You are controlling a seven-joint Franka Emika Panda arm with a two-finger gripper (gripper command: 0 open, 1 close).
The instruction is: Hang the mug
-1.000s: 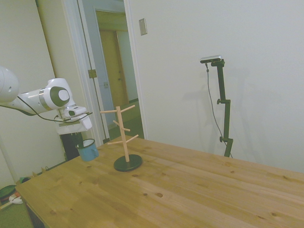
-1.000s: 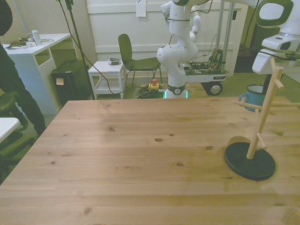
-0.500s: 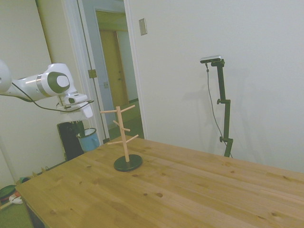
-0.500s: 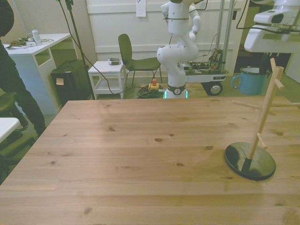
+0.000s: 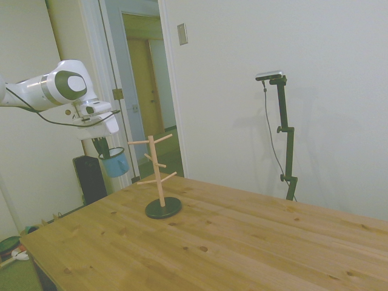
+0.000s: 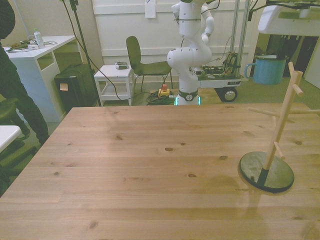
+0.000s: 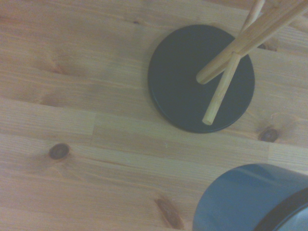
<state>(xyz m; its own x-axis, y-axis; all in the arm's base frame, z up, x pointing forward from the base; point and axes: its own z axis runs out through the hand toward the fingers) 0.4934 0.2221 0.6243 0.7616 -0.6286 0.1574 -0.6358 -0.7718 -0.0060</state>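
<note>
The teal-blue mug [image 5: 115, 162] hangs in the air to the left of the wooden peg stand [image 5: 157, 173], roughly level with its middle pegs. My gripper [image 5: 102, 147] is shut on the mug's rim from above. In the front view the mug [image 6: 267, 70] floats behind the peg stand [image 6: 281, 120], near its top, under the white gripper body [image 6: 289, 20]; the handle points to the front view's left. The wrist view shows the mug's blue wall [image 7: 250, 197] beside the stand's dark round base [image 7: 183, 91] and its pegs [image 7: 226, 84].
The stand's black base [image 6: 266, 172] sits near the table's edge on the front view's right. Beyond the table [image 6: 125, 165] are a person [image 6: 10, 85] at the front view's left, a white desk [image 6: 37, 50], a small white cart [image 6: 115, 76] and a chair [image 6: 140, 60].
The gripper has lifted the mug up to about the height of the stand's upper pegs, moving slightly toward the stand.
</note>
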